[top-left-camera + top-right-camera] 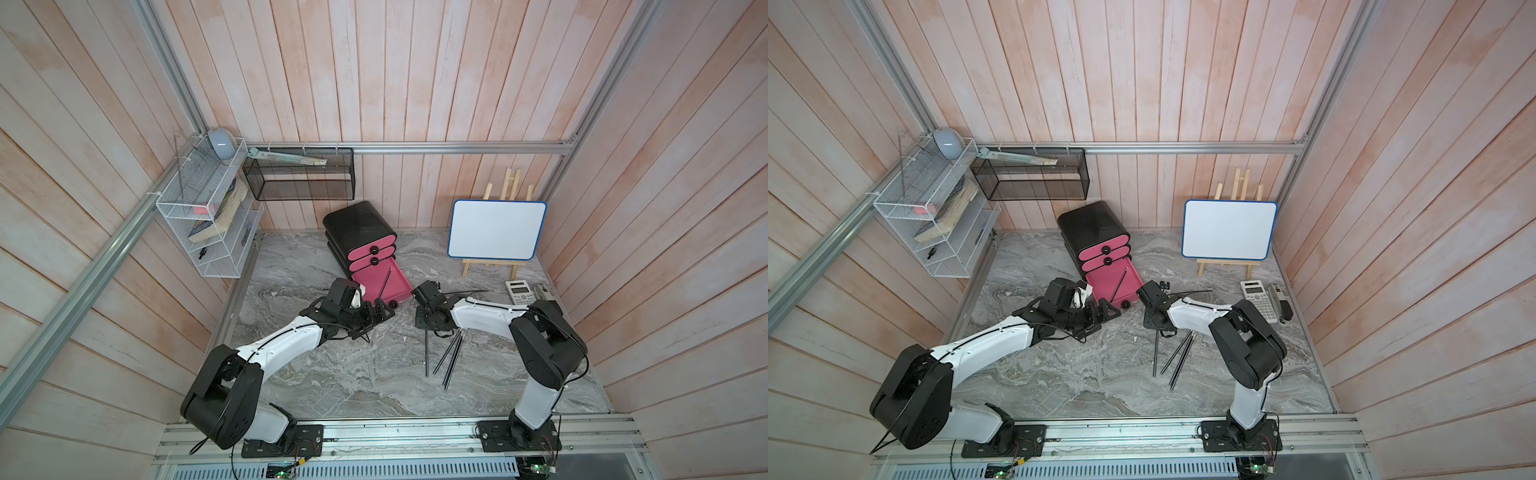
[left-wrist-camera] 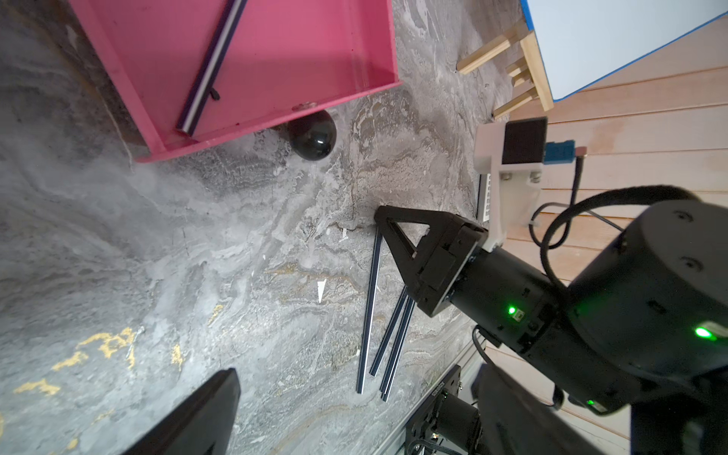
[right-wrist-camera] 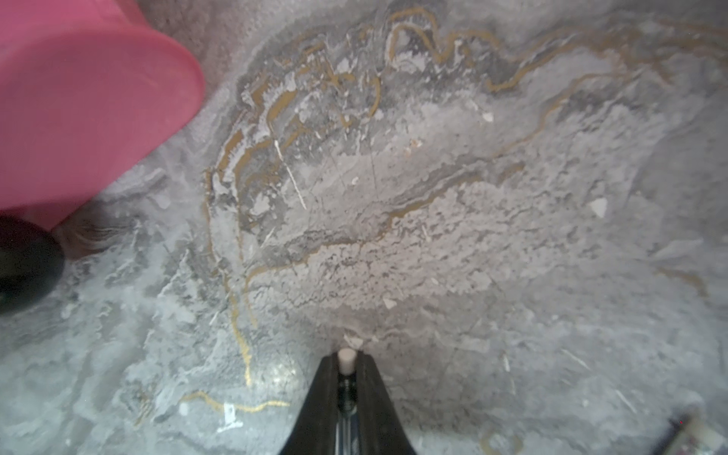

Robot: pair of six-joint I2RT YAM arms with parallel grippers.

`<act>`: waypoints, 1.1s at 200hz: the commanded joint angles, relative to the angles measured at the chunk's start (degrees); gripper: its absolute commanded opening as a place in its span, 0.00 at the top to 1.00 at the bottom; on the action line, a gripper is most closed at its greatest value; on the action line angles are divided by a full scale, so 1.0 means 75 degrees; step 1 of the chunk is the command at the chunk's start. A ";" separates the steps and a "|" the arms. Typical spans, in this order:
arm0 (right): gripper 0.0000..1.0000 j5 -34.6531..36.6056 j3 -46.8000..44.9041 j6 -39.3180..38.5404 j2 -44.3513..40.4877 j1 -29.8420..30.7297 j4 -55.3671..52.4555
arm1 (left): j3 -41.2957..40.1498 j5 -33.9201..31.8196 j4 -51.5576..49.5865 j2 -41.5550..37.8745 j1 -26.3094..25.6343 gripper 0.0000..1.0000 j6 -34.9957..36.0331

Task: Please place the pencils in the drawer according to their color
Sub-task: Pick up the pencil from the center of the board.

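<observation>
Progress: one black pencil (image 2: 208, 67) in open bottom drawer (image 2: 335, 47); pencil cluster (image 1: 452, 359) left on table (image 1: 332, 382). R gripper (image 3: 347, 360) clenched on end of loose pencil (image 2: 369, 307), not yet lifted. L gripper (image 1: 382, 312): open, empty.

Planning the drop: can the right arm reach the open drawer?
Probably yes. The drawer lies open-topped close to the right gripper, which holds a pencil, bare table between; the left gripper sits at its front.
</observation>
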 commanded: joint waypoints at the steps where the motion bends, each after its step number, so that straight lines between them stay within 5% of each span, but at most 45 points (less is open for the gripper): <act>1: 0.94 -0.0950 -0.0637 0.0019 0.1220 0.0255 -0.1844 | -0.0158 0.0046 0.0138 -0.0091 0.0055 0.00 -0.0022; 11: 1.00 -0.0996 -0.0579 0.0034 0.1283 0.0287 -0.1844 | -0.0182 0.0042 0.0140 -0.0100 0.0062 0.00 -0.0027; 220: 1.00 -0.2277 0.1002 0.1015 -0.0666 0.0364 -0.1293 | -0.0261 -0.0036 -0.0418 -0.0533 0.1205 0.00 0.0265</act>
